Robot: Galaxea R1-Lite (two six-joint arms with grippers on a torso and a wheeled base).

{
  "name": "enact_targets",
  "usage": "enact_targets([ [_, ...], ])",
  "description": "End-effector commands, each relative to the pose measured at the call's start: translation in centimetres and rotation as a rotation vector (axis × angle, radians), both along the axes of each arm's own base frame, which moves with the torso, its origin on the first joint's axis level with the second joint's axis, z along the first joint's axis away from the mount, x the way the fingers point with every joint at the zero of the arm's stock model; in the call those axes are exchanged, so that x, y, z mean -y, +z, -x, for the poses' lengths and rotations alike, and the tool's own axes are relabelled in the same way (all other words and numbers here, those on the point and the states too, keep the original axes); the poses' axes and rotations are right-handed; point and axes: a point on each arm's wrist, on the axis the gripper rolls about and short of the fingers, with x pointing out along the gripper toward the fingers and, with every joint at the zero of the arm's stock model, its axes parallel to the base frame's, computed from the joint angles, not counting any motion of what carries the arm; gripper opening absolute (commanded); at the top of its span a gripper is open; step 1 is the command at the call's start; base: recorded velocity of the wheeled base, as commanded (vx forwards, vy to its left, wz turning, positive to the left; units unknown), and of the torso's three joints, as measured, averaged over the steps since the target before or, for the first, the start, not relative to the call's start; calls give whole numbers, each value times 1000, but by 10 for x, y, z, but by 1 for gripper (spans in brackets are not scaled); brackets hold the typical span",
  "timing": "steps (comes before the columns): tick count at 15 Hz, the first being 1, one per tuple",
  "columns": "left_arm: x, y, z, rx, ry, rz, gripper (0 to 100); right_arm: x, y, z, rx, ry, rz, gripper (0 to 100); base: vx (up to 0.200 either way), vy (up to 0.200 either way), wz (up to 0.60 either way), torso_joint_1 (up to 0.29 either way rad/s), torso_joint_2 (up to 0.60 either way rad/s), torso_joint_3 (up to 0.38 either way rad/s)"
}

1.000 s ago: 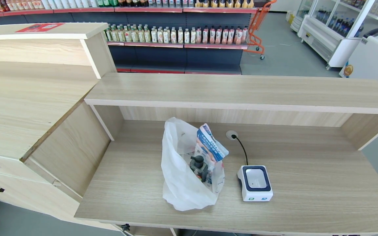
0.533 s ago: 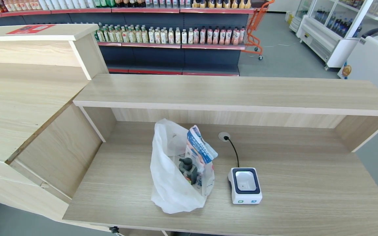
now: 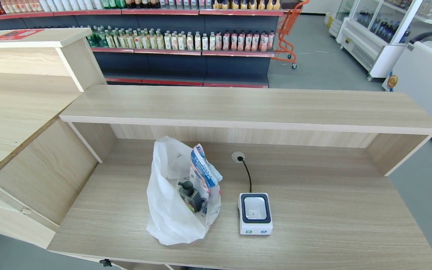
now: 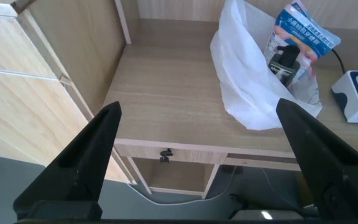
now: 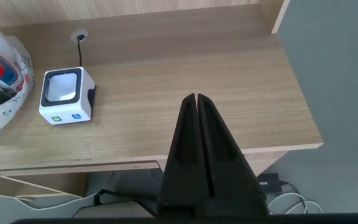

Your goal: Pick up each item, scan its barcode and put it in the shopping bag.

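a: where's the bag?
b: the bag (image 3: pixel 167 221) stands on the counter (image 3: pixel 332 210), left of the middle, with its mouth open upward. it's white plastic, slumped at the base.
a: anything in it?
b: two things. a blue pack (image 3: pixel 202 168) stands tall, its top poking over the rim. a dark pump bottle (image 3: pixel 188 189) sits lower down, just beside it.
a: and the scanner?
b: the scanner (image 3: pixel 255 213) sits just right of the bag, apart from it, window facing up. its black cable (image 3: pixel 248 174) runs back to a round hole (image 3: pixel 237 156) in the counter.
a: left gripper?
b: the left gripper (image 4: pixel 207 162) hangs out past the counter's near edge, toward the bag's end. its fingers (image 4: pixel 92 162) are spread wide with nothing between them.
a: right one?
b: the right gripper (image 5: pixel 196 98) is out past the counter's near edge, with the scanner between it and the bag. its fingers are pressed flat together, gripping nothing.
a: behind all that?
b: a raised ledge (image 3: pixel 238 108) runs along the counter's back, and shelves (image 3: pixel 186 41) of bottles stand beyond it.
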Motion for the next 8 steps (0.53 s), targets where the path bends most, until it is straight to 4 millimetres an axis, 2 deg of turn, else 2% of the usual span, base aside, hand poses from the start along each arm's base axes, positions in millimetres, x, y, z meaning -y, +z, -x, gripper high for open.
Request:
enact_targets([
  [1, 0, 0, 0, -1, -1, -1, 100, 0, 0, 0, -3, 0, 0, 0, 200, 0, 0, 2, -2, 2],
  [3, 0, 0, 0, -4, -1, -2, 100, 0, 0, 0, -3, 1, 0, 0, 200, 0, 0, -2, 0, 2],
  [8, 0, 0, 0, 1, 0, 3, 100, 0, 0, 0, -3, 0, 0, 0, 0, 0, 0, 0, 0, 0],
])
